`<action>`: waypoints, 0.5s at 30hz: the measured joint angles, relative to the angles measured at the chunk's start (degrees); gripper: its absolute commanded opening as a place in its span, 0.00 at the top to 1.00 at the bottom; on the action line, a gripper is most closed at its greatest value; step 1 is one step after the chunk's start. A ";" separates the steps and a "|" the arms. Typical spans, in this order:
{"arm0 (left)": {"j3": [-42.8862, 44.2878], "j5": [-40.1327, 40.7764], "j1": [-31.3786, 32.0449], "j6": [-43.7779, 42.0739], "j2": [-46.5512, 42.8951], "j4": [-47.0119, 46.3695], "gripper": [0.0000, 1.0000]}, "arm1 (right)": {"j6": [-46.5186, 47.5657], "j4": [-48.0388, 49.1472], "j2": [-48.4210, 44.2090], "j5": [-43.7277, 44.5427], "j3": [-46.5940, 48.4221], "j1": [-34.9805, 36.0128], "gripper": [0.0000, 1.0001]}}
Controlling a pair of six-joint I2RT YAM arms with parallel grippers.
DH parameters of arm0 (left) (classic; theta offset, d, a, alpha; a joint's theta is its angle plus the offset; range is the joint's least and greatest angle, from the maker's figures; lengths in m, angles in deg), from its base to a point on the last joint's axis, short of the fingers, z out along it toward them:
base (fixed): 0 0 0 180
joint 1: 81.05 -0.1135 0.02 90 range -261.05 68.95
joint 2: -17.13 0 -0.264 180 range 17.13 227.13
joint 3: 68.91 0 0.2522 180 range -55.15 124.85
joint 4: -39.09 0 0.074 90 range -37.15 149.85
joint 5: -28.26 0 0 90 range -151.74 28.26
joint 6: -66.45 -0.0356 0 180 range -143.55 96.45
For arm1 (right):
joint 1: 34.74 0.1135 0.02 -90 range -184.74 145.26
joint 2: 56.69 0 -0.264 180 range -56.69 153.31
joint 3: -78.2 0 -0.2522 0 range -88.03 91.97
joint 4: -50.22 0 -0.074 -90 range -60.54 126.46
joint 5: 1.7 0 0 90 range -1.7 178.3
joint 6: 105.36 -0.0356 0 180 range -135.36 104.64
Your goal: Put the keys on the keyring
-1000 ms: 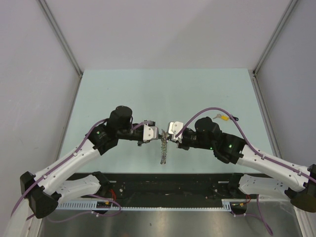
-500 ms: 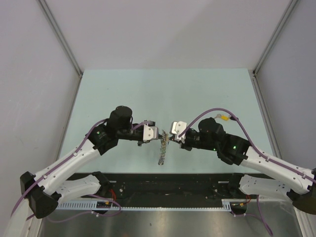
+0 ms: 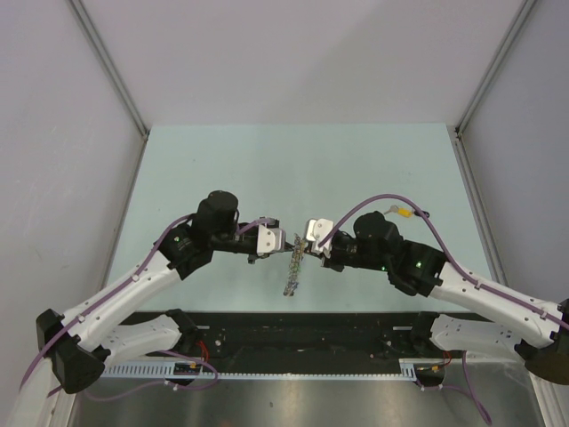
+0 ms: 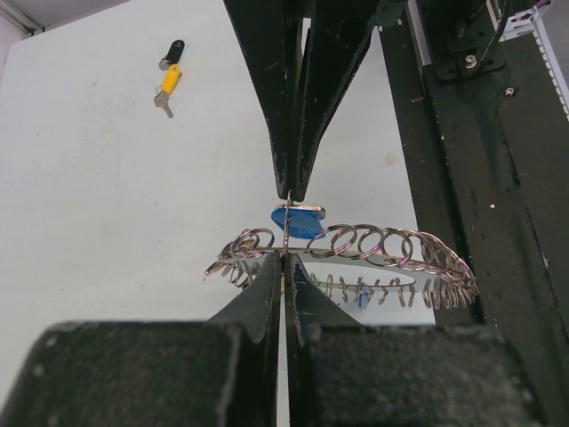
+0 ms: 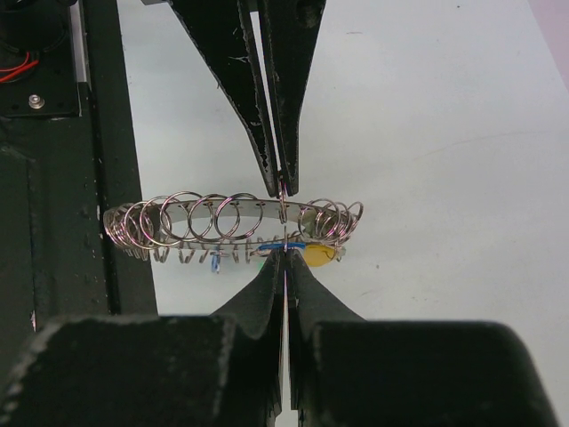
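Left pincer (image 3: 281, 242) and right pincer (image 3: 307, 249) clamp the keyring (image 3: 291, 271) between them over the bench (image 3: 267, 160). Loose keys (image 4: 167, 82) lie far right, close together.

The keyring (image 4: 356, 245) was silvery, patterned with repeating small loops, a blue-headed key (image 4: 298, 220) against it. Well apart from it were a yellow-headed key (image 4: 167, 82) and a black-headed key (image 4: 175, 49), on a pale mint table (image 4: 89, 222).

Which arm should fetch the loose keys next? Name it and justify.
Right. The loose keys lie on the table beside the right arm, far from the left pincer, which is shut on the keyring.
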 measured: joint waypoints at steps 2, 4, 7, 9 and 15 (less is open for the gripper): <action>0.00 -0.20 0.00 0.00 0.00 -0.15 1.00 | 0.00 0.00 0.00 0.00 0.00 0.00 1.00; 0.00 -0.24 0.00 0.00 0.00 -0.37 1.00 | 0.00 0.00 0.00 -0.02 0.00 0.00 1.00; 0.00 -0.24 0.00 0.00 0.00 -0.39 1.00 | 0.02 0.02 0.00 -0.04 0.00 0.00 1.00; 0.00 -0.24 0.00 0.00 0.00 -0.44 1.00 | 0.00 0.04 0.00 -0.09 0.00 0.00 1.00; 0.00 -0.28 0.00 0.02 0.00 -0.52 1.00 | 0.02 0.22 0.02 -0.11 0.00 0.00 1.00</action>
